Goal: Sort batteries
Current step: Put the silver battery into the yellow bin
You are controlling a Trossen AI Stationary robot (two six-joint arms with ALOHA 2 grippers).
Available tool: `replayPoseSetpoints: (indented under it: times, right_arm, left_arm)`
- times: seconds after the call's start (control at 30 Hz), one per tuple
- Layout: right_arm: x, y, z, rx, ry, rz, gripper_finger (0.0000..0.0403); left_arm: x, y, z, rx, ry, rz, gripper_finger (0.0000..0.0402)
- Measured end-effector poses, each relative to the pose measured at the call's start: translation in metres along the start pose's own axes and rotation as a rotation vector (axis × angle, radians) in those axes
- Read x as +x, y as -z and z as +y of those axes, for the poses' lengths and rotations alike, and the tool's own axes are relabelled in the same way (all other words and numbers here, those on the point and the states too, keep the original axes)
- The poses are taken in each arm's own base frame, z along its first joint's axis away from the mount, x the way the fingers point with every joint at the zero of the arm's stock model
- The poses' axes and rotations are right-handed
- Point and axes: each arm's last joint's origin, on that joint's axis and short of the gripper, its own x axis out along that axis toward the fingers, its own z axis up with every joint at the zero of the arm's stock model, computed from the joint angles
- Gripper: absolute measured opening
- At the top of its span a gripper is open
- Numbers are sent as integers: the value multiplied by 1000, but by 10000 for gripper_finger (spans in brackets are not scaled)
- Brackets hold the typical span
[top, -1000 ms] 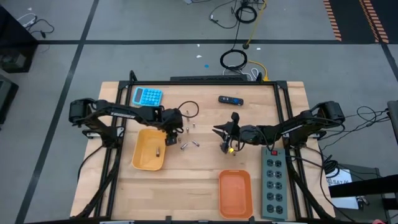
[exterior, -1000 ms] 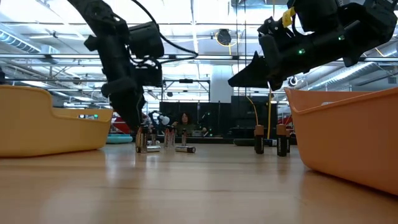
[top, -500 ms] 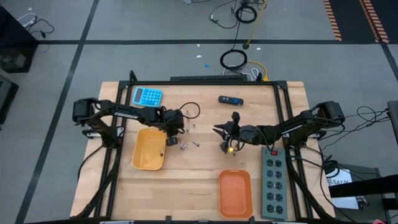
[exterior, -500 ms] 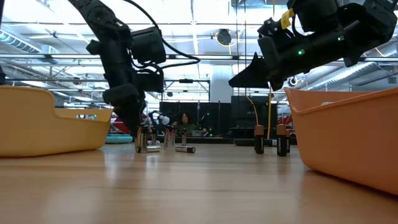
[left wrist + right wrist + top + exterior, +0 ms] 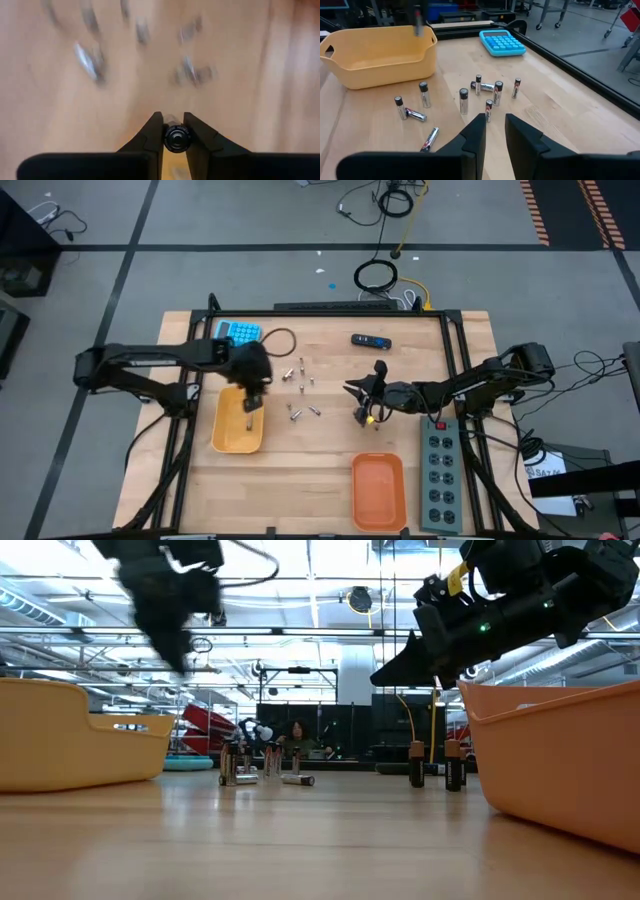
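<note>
Several small silvery batteries (image 5: 300, 370) stand and lie on the wooden table, right of the yellow tray (image 5: 225, 435); the right wrist view shows them too (image 5: 464, 100). One battery (image 5: 247, 423) lies inside that tray. My left gripper (image 5: 252, 400) hangs above the yellow tray's far part, shut on a battery (image 5: 176, 138). In the low view it is a blur high up (image 5: 165, 600). My right gripper (image 5: 358, 395) hovers right of the group, its fingers (image 5: 475, 135) narrowly open with nothing between them. My left gripper pinches one battery by its round sides (image 5: 176, 138) between its two fingers. The fingers point down from above and the battery's end faces the wrist camera, so it stands upright in the hold. It is lifted clear of the table.
An orange tray (image 5: 378, 490) sits at the near right, with a grey power strip (image 5: 440, 470) beside it. A blue calculator (image 5: 238, 332), a cable loop (image 5: 280, 340) and a black-and-blue device (image 5: 370, 340) lie along the far side.
My left gripper has risen from the group of batteries, carrying one of them. It has swung fast toward the table's left, from beside the yellow tray to above it. The other batteries stay in place.
</note>
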Motion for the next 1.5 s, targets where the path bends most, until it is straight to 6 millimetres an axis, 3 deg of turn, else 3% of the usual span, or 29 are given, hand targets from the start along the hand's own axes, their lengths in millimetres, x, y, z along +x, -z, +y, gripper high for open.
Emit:
replayPoseSetpoints:
  times: [0.17,0.23,0.4,0.53,0.9,1.4,1.5]
  right_arm:
    - [0,0,0,3,2,3,64]
    - [0,0,0,10,2,4,64]
    - [0,0,0,14,2,3,64]
    - [0,0,0,14,2,2,64]
    - [0,0,0,13,2,3,63]
    - [0,1,0,10,2,6,63]
    - [0,1,0,9,3,8,63]
  left_arm:
    - [3,36,-7,-113,-14,170,59]
    - [12,43,-9,-121,-18,185,89]
    - [15,36,-12,-92,-49,116,204]
    - [12,17,-18,0,-97,-71,246]
    - [66,-12,-21,224,-93,-97,225]
    - [118,-19,-20,300,-40,-35,222]
    - [124,-19,-21,333,-54,-25,199]
